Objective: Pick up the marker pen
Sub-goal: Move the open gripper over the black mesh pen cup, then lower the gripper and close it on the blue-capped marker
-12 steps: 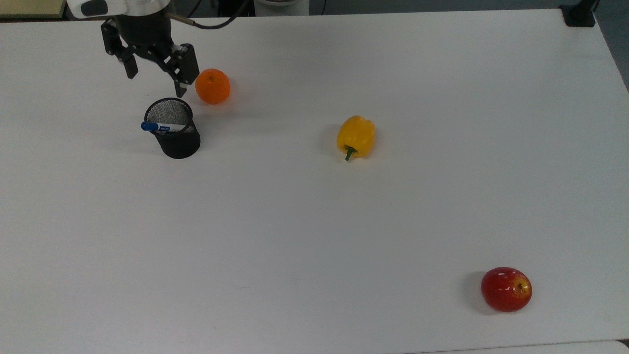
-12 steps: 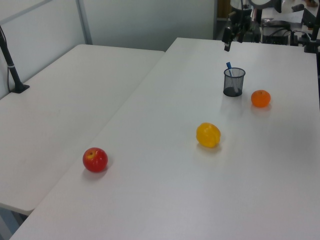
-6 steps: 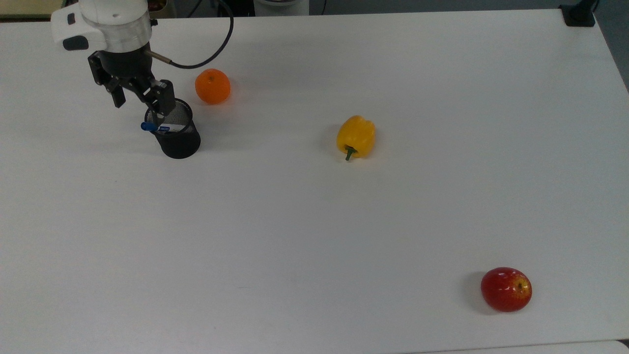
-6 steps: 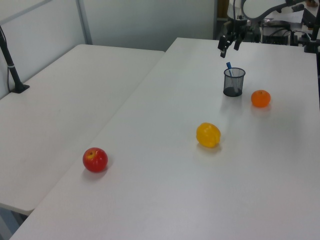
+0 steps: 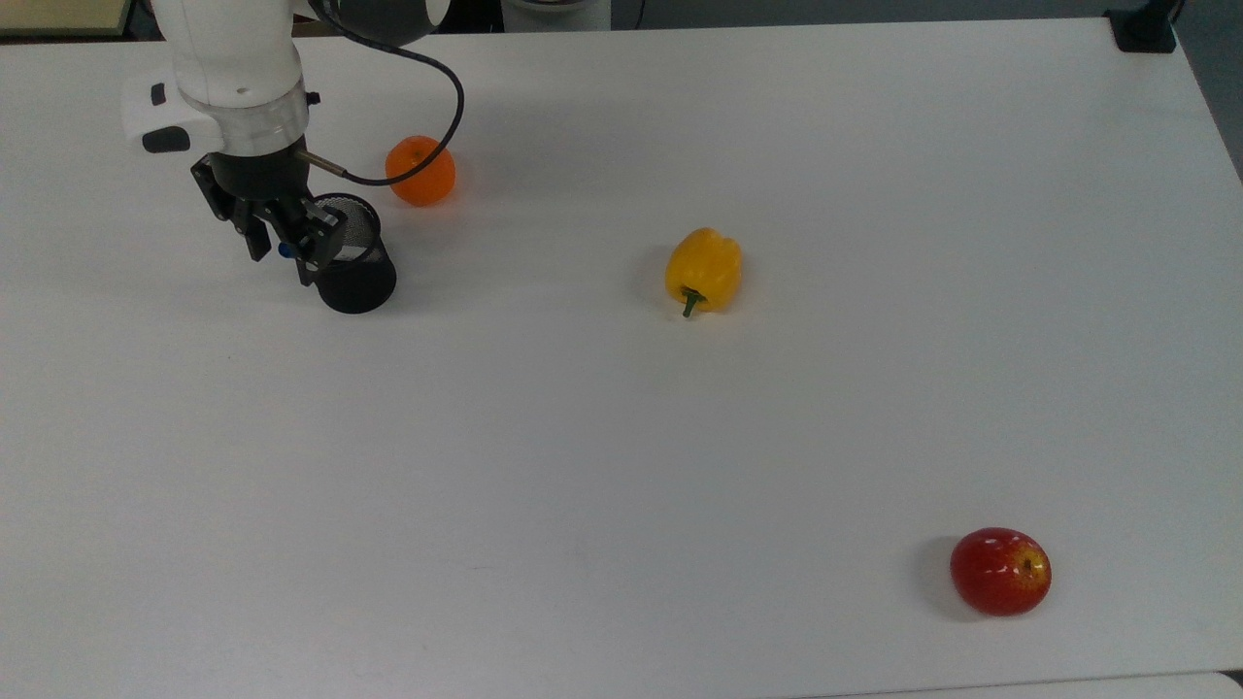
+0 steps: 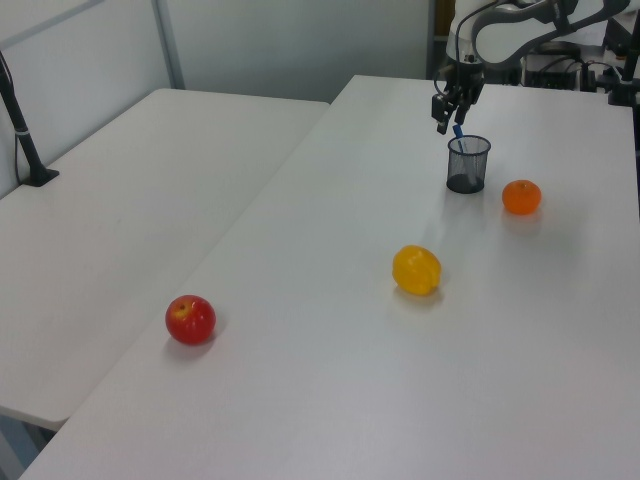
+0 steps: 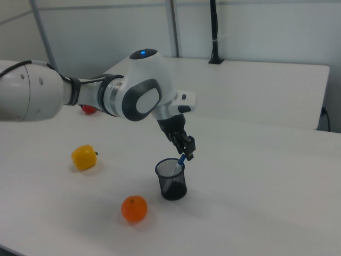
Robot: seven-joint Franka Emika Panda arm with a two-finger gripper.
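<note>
The marker pen (image 5: 284, 249) stands tilted in a black mesh cup (image 5: 357, 282) at the top view's upper left, its blue cap poking over the cup's left rim. My gripper (image 5: 283, 266) hangs over that rim, open, one finger on each side of the blue cap. In the right view the marker pen's blue cap (image 7: 181, 159) shows just under my gripper (image 7: 186, 153), above the cup (image 7: 172, 184). The marker pen's lower part shows through the cup's mesh.
An orange (image 5: 420, 171) lies close behind the cup. A yellow pepper (image 5: 704, 269) sits mid-table and a red apple (image 5: 1000, 571) near the front right. The arm's black cable (image 5: 427, 126) loops above the orange. A second table (image 6: 130, 200) adjoins in the left view.
My gripper has come down from behind the cup towards the cup's left rim, and its fingers now straddle the marker pen's blue cap. The cup and fruit have not moved.
</note>
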